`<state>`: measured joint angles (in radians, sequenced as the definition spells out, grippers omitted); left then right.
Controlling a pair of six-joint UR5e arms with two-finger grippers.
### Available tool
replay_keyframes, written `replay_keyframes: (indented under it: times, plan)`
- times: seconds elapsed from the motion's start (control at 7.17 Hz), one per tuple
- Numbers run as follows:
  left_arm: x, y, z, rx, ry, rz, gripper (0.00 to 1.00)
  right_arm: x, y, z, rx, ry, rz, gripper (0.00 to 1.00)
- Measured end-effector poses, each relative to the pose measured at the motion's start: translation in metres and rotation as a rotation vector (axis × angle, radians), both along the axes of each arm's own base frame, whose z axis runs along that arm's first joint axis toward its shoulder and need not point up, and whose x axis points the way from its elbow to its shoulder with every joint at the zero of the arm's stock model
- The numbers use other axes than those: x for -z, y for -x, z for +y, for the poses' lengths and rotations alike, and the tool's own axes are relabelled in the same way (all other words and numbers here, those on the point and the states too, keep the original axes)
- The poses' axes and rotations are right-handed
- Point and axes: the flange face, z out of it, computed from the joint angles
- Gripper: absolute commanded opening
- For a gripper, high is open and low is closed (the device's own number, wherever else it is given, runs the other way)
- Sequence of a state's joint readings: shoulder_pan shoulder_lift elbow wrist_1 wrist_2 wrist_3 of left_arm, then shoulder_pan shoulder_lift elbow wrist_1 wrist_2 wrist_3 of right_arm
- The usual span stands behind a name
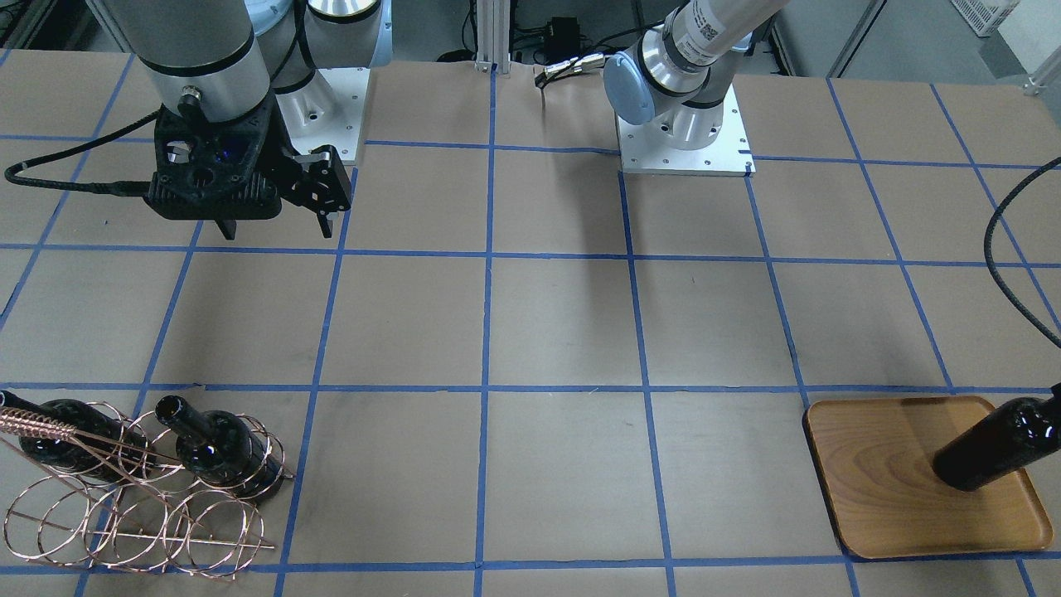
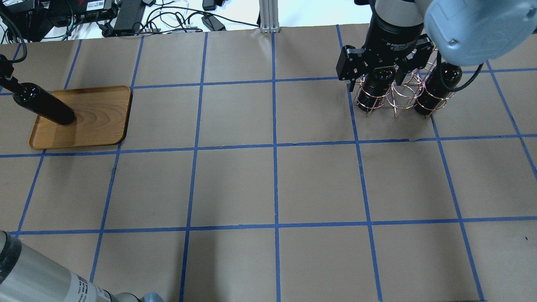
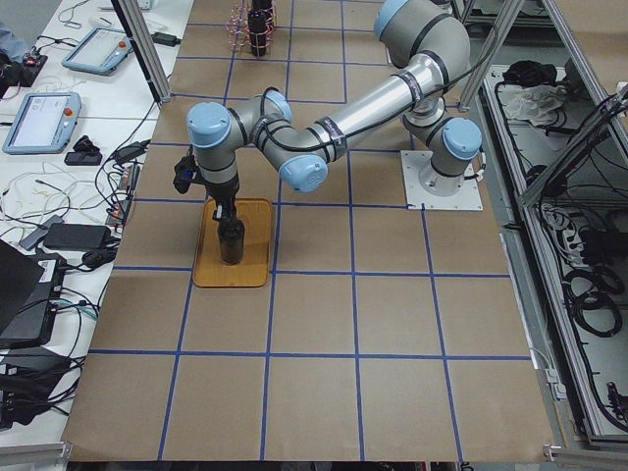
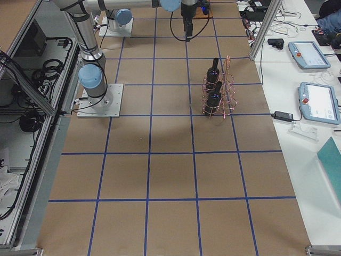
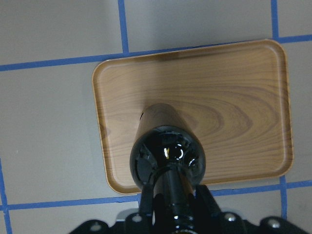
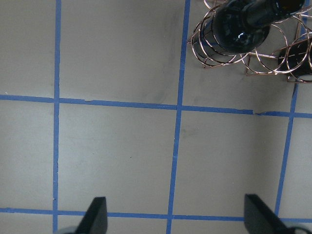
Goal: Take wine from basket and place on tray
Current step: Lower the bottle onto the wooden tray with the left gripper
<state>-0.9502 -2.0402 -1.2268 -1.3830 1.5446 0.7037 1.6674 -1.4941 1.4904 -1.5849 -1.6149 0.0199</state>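
A near-black wine bottle (image 5: 168, 158) stands upright over the wooden tray (image 5: 234, 97), its base at or just above the tray floor. My left gripper (image 5: 171, 204), now opening, is around its neck; the exterior left view shows this too (image 3: 227, 209). The bottle (image 2: 44, 107) is over the tray's (image 2: 96, 121) left part. The copper wire basket (image 1: 141, 506) holds two more bottles (image 1: 220, 448) (image 1: 66, 435). My right gripper (image 6: 175, 217) is open and empty, high above the table beside the basket (image 6: 253, 48), on the robot's side of it (image 1: 273, 225).
The right arm's body (image 2: 470, 29) hangs over the basket (image 2: 398, 98) in the overhead view. A black cable (image 1: 1007, 249) loops near the tray. Cables and boxes (image 2: 126, 16) lie past the far table edge. Teach pendants (image 4: 319, 101) sit on a side bench.
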Motion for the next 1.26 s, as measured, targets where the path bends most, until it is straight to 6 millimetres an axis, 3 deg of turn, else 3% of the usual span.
replay_keyframes:
  times: [0.42,0.7,0.84,1.26]
  plan:
    - [-0.007,-0.002,0.006,-0.006,0.006,0.002,0.92,-0.001,0.0,0.0,0.0,0.002,0.0,1.0]
    - [-0.036,0.024,0.016,0.013,0.001,0.004,0.92,-0.001,0.0,0.0,0.0,0.002,0.0,1.0]
    - [-0.054,0.056,0.019,0.039,-0.005,0.006,0.92,0.0,0.0,0.0,0.0,0.002,0.001,1.0]
    - [-0.08,0.191,0.033,0.09,-0.019,0.022,0.92,-0.001,0.001,-0.001,-0.008,0.002,-0.002,1.0]
